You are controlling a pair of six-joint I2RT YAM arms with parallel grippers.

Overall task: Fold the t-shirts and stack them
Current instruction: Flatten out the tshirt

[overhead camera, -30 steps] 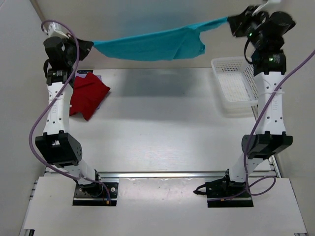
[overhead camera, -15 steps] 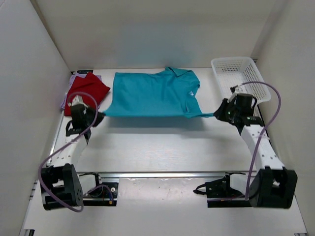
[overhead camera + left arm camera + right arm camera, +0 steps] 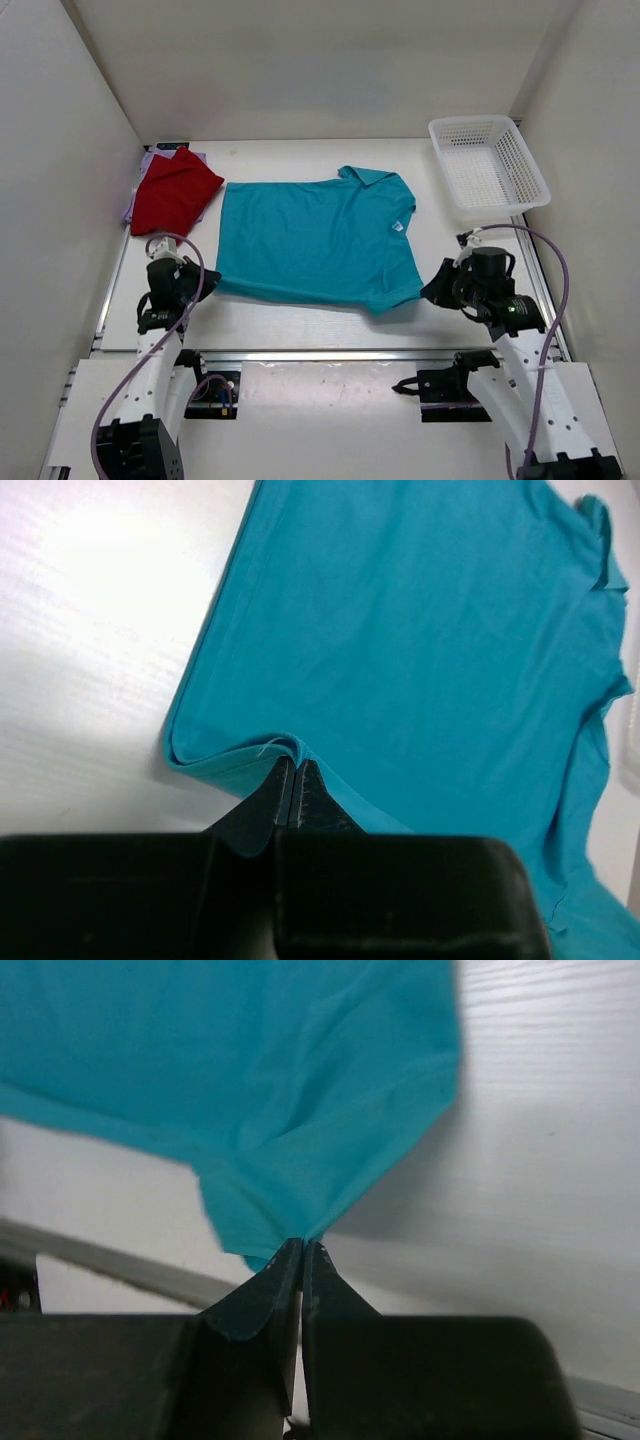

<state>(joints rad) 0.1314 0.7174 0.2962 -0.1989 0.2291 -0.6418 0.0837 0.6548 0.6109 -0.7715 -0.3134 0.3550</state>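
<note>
The teal t-shirt [image 3: 315,240] lies spread on the white table, collar toward the back right. My left gripper [image 3: 203,285] is shut on its near left hem corner; in the left wrist view the pinched hem [image 3: 285,752] bunches at my left gripper [image 3: 294,768]. My right gripper [image 3: 428,290] is shut on the near right corner, and the cloth [image 3: 250,1080] rises from the closed tips of my right gripper [image 3: 302,1248]. The deep red t-shirt [image 3: 172,190] lies folded at the back left on the lavender t-shirt [image 3: 140,182], of which only edges show.
A white lattice basket [image 3: 488,165] stands at the back right corner. White walls close in the table on the left, back and right. A metal rail [image 3: 330,353] runs along the near edge between the arm bases.
Both arms swung down from high at the back toward the near edge, drawing the teal shirt out of the air and laying it flat on the table.
</note>
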